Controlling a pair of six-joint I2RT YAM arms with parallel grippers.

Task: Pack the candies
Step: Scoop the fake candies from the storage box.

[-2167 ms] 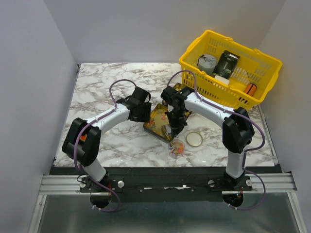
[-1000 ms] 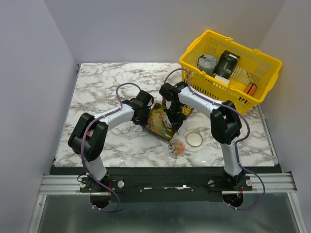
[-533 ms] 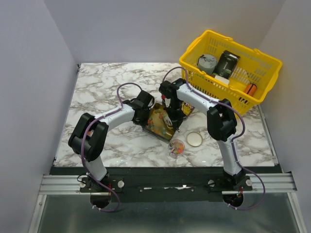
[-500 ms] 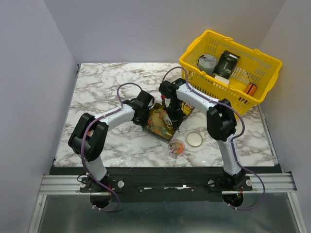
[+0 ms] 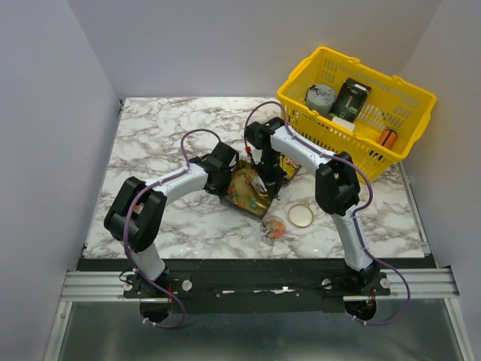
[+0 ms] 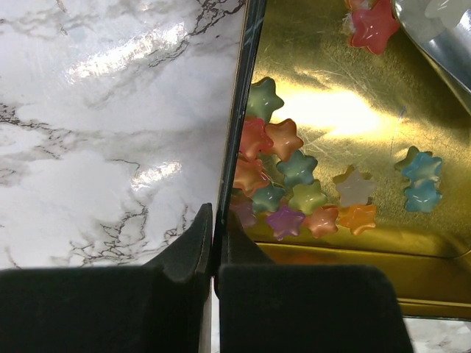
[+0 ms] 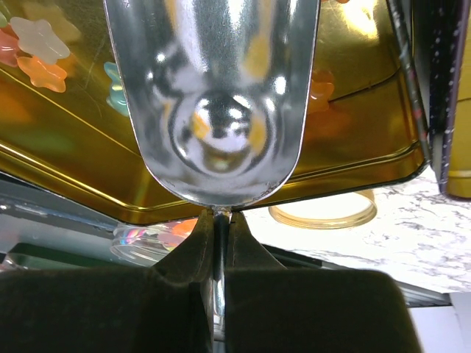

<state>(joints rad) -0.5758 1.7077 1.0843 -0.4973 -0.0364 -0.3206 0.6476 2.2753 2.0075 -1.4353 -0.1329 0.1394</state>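
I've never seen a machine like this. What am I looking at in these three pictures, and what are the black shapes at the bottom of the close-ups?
These are two robot arms bolted to a marble table. The wide picture comes from a camera above and behind them. Each close-up comes from a camera on one wrist, and the black shapes are that arm's own two-fingered hand. The left hand pinches the wall of a gold tray holding star-shaped candies. The right hand grips the handle of a metal scoop over the tray. Nearby sit a small clear cup with some candies, a round lid and a yellow basket.
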